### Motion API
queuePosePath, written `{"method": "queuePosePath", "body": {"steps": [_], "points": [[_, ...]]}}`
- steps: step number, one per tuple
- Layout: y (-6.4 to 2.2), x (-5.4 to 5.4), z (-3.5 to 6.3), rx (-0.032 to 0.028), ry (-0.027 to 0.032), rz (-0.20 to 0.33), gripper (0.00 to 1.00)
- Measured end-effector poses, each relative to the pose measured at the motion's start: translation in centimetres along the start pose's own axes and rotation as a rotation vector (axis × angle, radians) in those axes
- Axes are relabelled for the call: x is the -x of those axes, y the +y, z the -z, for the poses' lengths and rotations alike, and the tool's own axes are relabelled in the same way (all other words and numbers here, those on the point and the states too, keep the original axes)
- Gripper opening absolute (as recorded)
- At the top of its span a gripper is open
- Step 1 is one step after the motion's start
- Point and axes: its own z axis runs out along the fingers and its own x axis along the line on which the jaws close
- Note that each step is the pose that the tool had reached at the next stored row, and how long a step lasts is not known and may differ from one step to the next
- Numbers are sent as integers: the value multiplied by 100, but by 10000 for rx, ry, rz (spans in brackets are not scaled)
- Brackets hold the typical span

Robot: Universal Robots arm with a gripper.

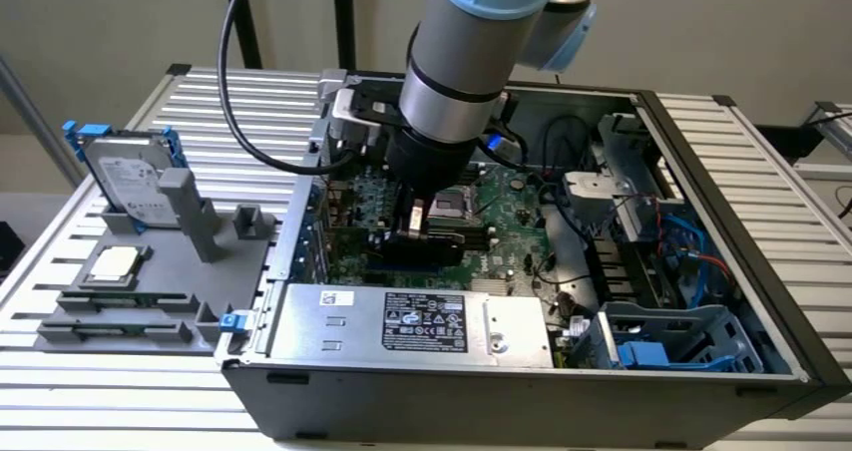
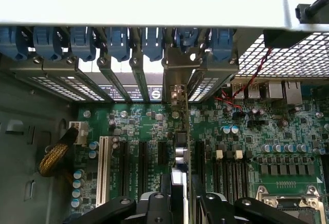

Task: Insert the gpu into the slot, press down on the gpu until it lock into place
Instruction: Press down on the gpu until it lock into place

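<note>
In the exterior view my gripper (image 1: 419, 233) reaches straight down into the open computer case (image 1: 745, 271) and is shut on the gpu (image 1: 423, 248), a small black card held upright just over the green motherboard (image 1: 513, 226). The wrist view shows the gpu (image 2: 180, 149) edge-on between my two black fingers (image 2: 154, 208), its metal bracket (image 2: 176, 75) lined up with a rear opening of the case. The slot lies hidden under the card. I cannot tell whether the card's edge is seated in it.
The silver power-supply box (image 1: 413, 321) sits close in front of the card. A white connector (image 2: 104, 170) and black sockets (image 2: 229, 178) flank it. Blue clips (image 2: 118, 41) line the rear wall. A grey tray (image 1: 147, 301) holding a hard drive (image 1: 127, 177) stands at the exterior view's left.
</note>
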Motion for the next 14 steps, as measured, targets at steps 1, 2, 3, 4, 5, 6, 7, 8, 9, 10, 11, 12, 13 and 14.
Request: {"method": "queuePosePath", "body": {"steps": [1, 2, 3, 4, 5, 6, 7, 8, 9, 10, 11, 12, 13, 14], "points": [[0, -1, 0, 0, 0, 0, 26], [0, -1, 0, 0, -1, 2, 26], [0, -1, -1, 0, -1, 2, 26], [1, -2, 0, 0, -1, 1, 26], [1, -2, 0, 0, -1, 2, 26], [2, -3, 0, 0, 1, 0, 26], [1, -3, 0, 0, 4, 0, 26], [2, -3, 0, 0, 6, -1, 26], [2, -3, 0, 0, 8, -1, 26], [2, -4, 0, 0, 14, -2, 26], [1, -4, 0, 0, 17, -3, 26], [1, -4, 0, -1, 21, -3, 26], [1, -4, -1, -1, 24, -4, 26], [1, -3, -1, -1, 25, -4, 26]]}}
